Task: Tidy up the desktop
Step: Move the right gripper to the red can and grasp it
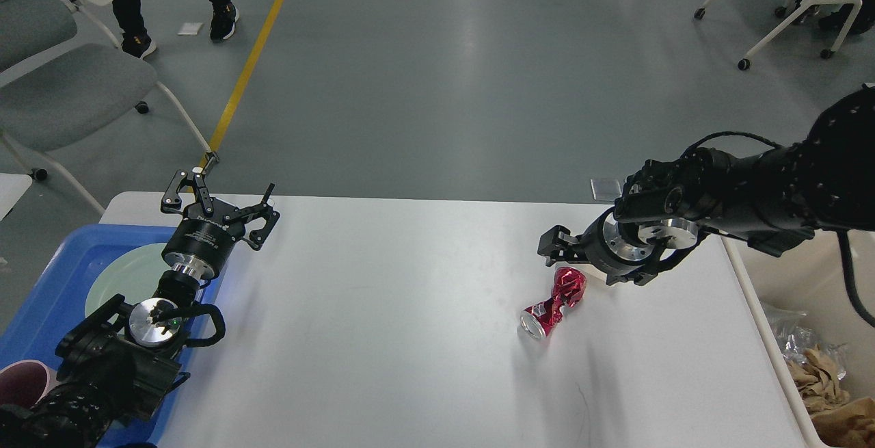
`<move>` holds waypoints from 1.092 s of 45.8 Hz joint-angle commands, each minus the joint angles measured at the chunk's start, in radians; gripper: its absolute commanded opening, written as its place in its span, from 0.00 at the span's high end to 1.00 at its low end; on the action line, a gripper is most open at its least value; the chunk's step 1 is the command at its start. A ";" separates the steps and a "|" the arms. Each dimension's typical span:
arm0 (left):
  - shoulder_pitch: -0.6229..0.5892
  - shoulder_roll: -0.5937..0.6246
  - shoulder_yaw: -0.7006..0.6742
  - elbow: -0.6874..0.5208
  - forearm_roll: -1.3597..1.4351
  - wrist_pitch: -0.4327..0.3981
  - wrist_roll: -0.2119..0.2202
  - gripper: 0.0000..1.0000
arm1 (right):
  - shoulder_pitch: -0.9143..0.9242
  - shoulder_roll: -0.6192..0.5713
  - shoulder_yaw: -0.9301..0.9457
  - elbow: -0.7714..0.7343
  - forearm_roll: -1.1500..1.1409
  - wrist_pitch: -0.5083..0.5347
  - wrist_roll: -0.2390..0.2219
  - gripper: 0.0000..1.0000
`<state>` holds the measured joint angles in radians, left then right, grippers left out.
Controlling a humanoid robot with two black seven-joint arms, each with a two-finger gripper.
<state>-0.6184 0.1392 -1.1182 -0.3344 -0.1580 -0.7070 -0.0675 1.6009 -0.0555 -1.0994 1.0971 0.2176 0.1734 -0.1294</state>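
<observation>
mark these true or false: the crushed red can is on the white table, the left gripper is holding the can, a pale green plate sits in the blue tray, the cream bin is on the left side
1. The crushed red can lies on the white desktop. True.
2. The left gripper holds the can. False: it is open and empty, far from the can, near the blue tray.
3. A pale green plate sits in the blue tray. True.
4. The cream bin is on the left side. False: it stands at the table's right edge, with crumpled waste inside.
</observation>
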 commanded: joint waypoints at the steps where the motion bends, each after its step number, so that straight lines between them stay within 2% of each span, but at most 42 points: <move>1: 0.000 0.000 0.001 0.000 0.000 0.000 0.000 0.04 | -0.068 0.034 0.004 -0.045 0.000 -0.043 0.001 0.00; 26: 0.000 0.000 0.000 0.000 0.000 0.000 0.000 0.04 | -0.317 0.123 0.064 -0.304 0.000 -0.054 0.001 0.00; 35: 0.000 -0.001 0.000 0.000 0.000 0.000 0.000 0.04 | -0.355 0.129 0.064 -0.313 0.000 -0.121 -0.001 0.02; 40: 0.000 0.000 0.000 0.000 0.000 0.001 0.000 0.04 | -0.357 0.140 0.062 -0.310 0.000 -0.123 -0.002 0.16; 42: 0.000 0.000 0.000 0.000 0.000 0.000 0.000 0.04 | -0.357 0.140 0.064 -0.307 0.000 -0.123 -0.004 0.25; 50: 0.000 0.000 0.000 0.000 0.000 0.001 0.000 0.04 | -0.358 0.141 0.066 -0.299 0.000 -0.123 -0.067 0.82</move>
<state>-0.6178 0.1392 -1.1182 -0.3344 -0.1580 -0.7070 -0.0675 1.2443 0.0854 -1.0361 0.7934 0.2184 0.0509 -0.1556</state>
